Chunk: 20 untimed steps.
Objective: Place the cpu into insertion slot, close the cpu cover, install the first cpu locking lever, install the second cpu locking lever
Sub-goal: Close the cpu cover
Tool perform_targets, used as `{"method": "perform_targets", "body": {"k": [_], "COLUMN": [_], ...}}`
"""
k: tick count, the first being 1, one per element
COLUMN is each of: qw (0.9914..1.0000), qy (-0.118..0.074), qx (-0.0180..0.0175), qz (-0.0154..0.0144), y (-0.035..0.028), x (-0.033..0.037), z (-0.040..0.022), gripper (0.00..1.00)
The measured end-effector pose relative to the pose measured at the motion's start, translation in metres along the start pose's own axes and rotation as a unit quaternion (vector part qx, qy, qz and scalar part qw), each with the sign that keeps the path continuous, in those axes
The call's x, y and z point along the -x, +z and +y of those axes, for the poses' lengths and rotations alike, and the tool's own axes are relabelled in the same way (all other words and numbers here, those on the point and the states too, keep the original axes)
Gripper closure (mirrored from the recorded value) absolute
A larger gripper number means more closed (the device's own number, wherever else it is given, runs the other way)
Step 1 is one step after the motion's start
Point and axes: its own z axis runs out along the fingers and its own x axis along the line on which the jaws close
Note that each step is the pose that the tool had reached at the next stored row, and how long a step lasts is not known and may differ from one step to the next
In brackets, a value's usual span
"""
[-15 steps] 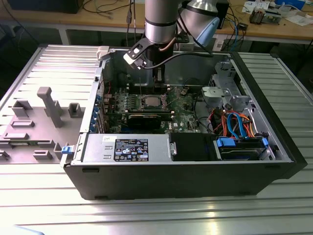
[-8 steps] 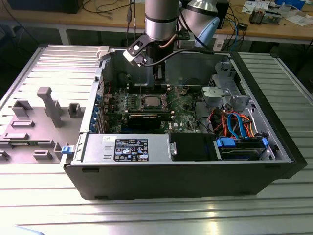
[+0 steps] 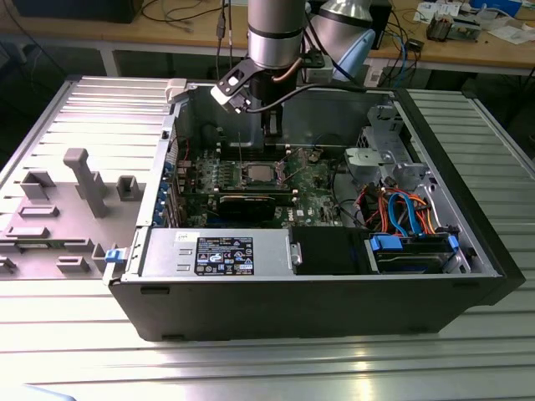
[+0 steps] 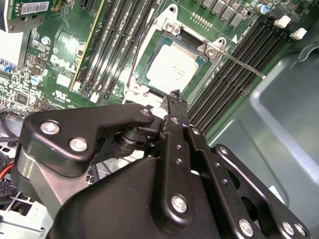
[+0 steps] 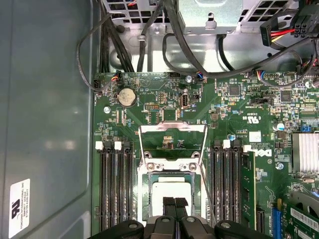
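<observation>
- The cpu (image 5: 172, 194), a small flat square chip with a silver-grey metal top, lies flat in the insertion slot (image 5: 147, 199). This is the square silver-rimmed socket on the green motherboard (image 5: 149, 94), between two banks of long black memory slots (image 5: 115, 184).
- On the exterior view's left, a grey moulded plastic fixture (image 3: 79, 196) rests on the ribbed metal counter (image 3: 468, 342). It is at about 9 o'clock from the open black computer case (image 3: 334, 313) and well apart from the work.
- In the exterior view the chip sits near the middle of the case, with the arm at roughly 1 o'clock from it.
- The black end effector (image 5: 174, 202) has its two fingertips pressed together with nothing between them. In both wrist views the tips hang over the chip's near edge. I cannot tell whether they touch it.
- The cpu cover (image 5: 173, 142), a thin square silver metal frame with a large cut-out, stands swung open on the right side of the slot in the exterior view. The chip lies beside the cover and under the end effector.
- The chip is square, so it has no long axis to speak of.
- A thin silver locking lever (image 4: 241, 64) juts out over the memory slots, apparently unlatched.
- The end effector's body hides the slot's near edge, and a second lever is hard to make out.
- On the exterior view's right, blue and orange cables (image 3: 399, 207) crowd the drive bay.
</observation>
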Motion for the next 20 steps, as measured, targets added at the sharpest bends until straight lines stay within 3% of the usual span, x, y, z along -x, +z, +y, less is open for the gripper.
{"method": "perform_targets", "body": {"k": [12,20], "qw": [1.0,1.0], "qy": [0.0,0.0], "qx": [0.0001,0.0], "qz": [0.0001,0.0], "y": [-0.0002,-0.0058], "x": [-0.0001,-0.0001], "z": [0.002,0.0021], "gripper": [0.89,0.89]}}
